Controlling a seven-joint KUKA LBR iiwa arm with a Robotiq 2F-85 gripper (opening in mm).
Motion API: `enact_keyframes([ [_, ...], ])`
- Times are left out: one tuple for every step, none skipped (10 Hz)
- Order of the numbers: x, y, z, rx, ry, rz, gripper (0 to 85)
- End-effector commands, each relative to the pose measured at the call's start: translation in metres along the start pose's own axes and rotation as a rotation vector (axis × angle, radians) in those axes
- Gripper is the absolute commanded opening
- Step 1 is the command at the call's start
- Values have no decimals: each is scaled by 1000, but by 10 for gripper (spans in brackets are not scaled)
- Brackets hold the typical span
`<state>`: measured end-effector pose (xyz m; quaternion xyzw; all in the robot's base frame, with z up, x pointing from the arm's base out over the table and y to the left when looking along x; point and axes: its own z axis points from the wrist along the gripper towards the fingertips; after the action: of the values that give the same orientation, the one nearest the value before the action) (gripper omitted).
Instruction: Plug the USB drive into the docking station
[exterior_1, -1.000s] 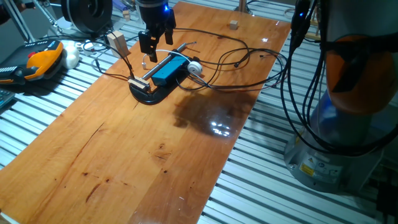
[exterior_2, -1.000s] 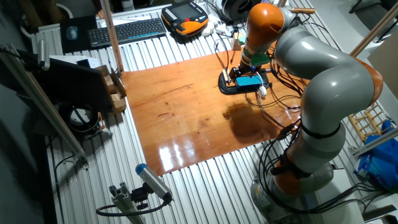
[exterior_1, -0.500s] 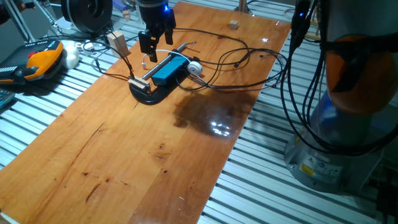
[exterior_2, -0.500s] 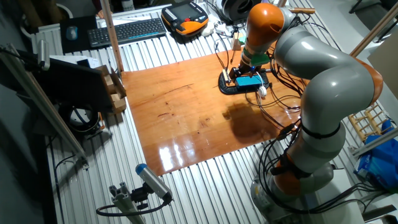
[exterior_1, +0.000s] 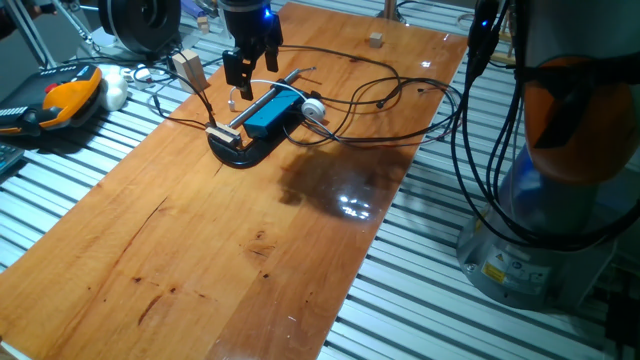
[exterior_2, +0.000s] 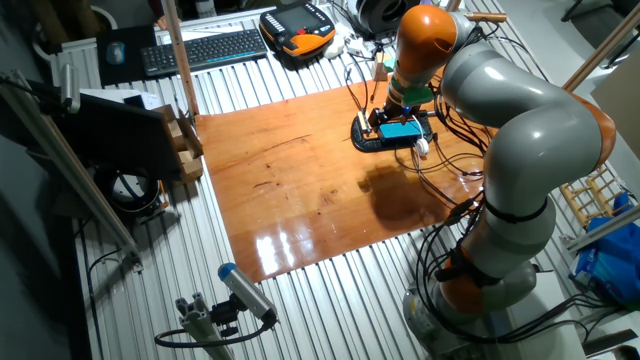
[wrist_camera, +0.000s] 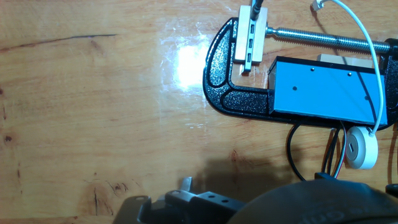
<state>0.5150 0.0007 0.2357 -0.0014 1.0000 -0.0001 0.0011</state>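
One blue docking station (wrist_camera: 323, 90) is sitting in one black clamp (wrist_camera: 227, 93) — one round white piece (wrist_camera: 361, 150) is lying beside it.

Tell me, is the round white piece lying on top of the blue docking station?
No, the round white piece lies on the wood beside the docking station.

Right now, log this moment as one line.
fingers: above docking station, open and empty | USB drive: at black clamp end, apart from station | task: unfinished
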Motion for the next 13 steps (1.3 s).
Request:
enact_keyframes([
  [0, 0, 0, -6, 58, -58, 0],
  [-1, 1, -4, -5, 63, -58, 0],
  [-2, 0, -7, -1, 66, -58, 0],
  [-2, 0, -7, 1, 63, -57, 0],
  [-3, 0, -6, 1, 60, -59, 0],
  [-3, 0, -5, 1, 54, -61, 0],
  [-4, 1, -5, 11, 48, -63, 0],
  [-4, 1, -5, 12, 42, -63, 0],
  [-5, 1, -4, 11, 37, -63, 0],
  [-6, 0, -2, 6, 34, -62, 0],
  [-9, -3, -1, -3, 34, -68, 0],
  [-11, -6, -1, -28, 42, -69, 0],
  [-14, -9, 0, -46, 49, -68, 0],
])
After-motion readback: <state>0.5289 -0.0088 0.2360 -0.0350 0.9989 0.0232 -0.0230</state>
